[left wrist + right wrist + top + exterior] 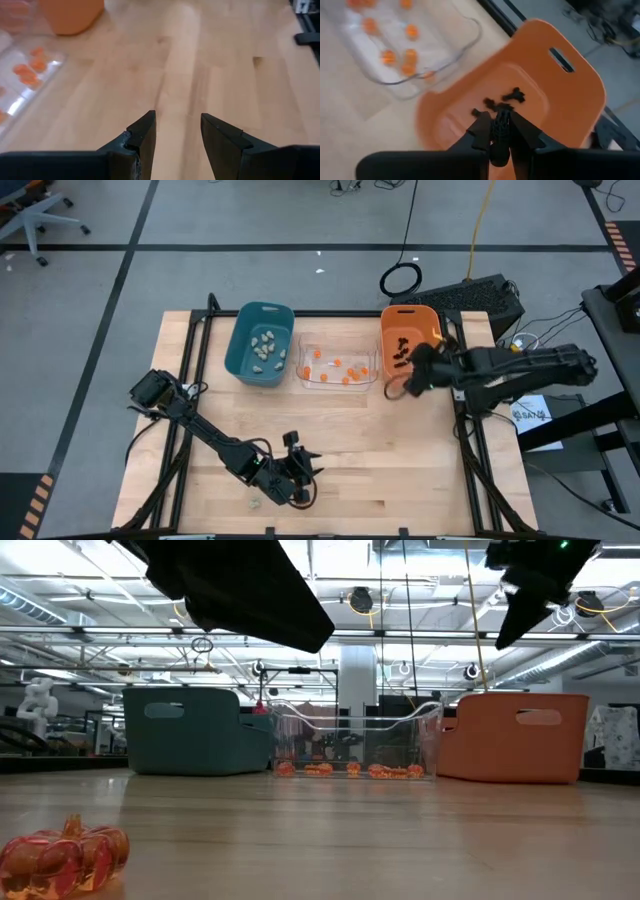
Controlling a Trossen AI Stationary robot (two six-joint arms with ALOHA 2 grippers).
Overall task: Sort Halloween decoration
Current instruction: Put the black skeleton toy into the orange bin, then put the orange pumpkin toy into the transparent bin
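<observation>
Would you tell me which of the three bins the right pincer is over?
The orange bin, at the row's right end, holding black spidery trinkets; the right pincer grips another above it.

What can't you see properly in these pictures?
- High view: the trinket by the left claw is too small to name.
- Low view: both claws are cut off by the top edge.
- Right wrist view: the black spidery trinket is mostly hidden inside the right claw; the orange bin is blurred.

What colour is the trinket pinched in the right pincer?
Black: a small spidery trinket in the right pincer, clearest in the right wrist view.
</observation>
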